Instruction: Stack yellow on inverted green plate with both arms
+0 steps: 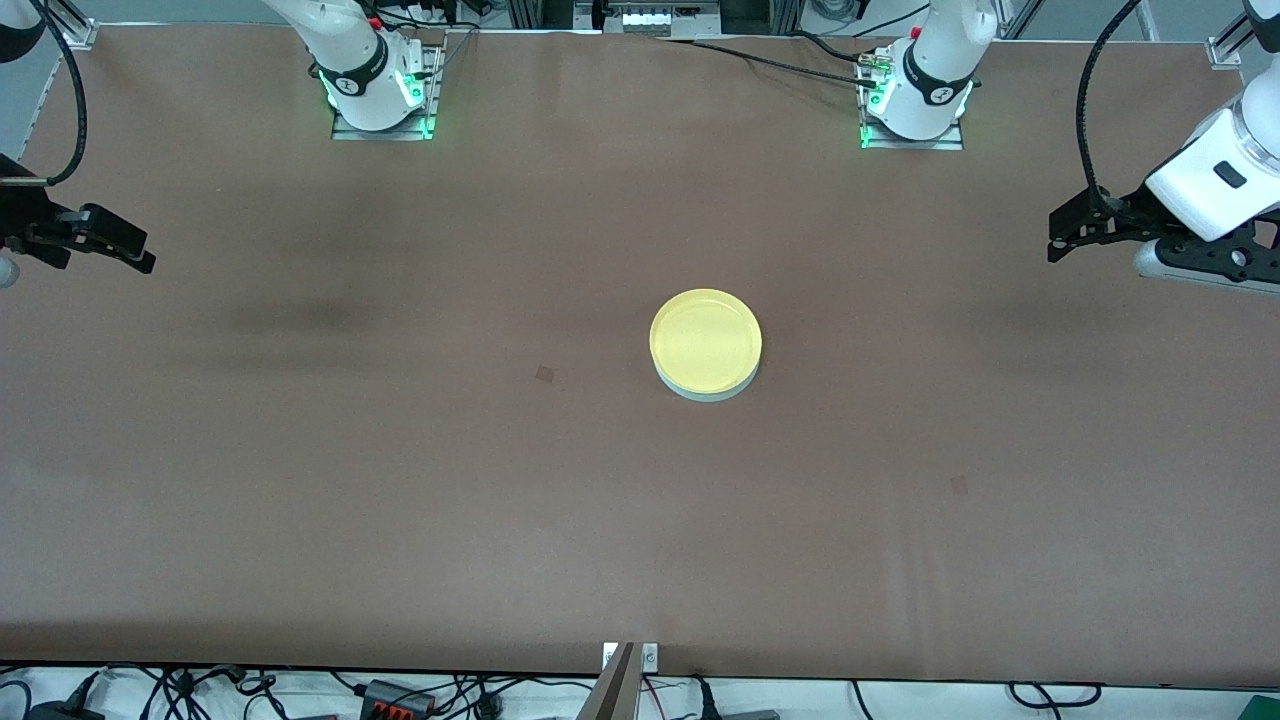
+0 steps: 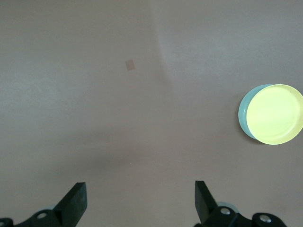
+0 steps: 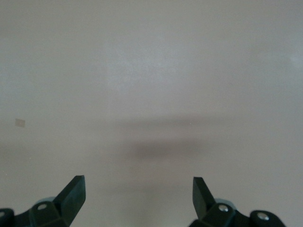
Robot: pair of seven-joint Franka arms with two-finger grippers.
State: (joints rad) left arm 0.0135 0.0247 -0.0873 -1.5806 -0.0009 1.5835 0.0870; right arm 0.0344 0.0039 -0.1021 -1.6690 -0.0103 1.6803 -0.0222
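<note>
We see the yellow plate [image 1: 705, 340] already resting on the green plate [image 1: 712, 393] mid-table, slightly off-centre, so we judge a bump could slide it off. Our left gripper [image 1: 1062, 238] and right gripper [image 1: 135, 253] hang at the table's ends, jaws wide, empty.

front cam: high, faces robot bases, covers whole tabletop [image 1: 400, 500].
L wrist cam: looks down past own gripper [image 2: 140, 198], well above tabletop.
R wrist cam: same, over bare tabletop.
shared: front + L wrist both show yellow [image 1: 705, 340] plate.
</note>
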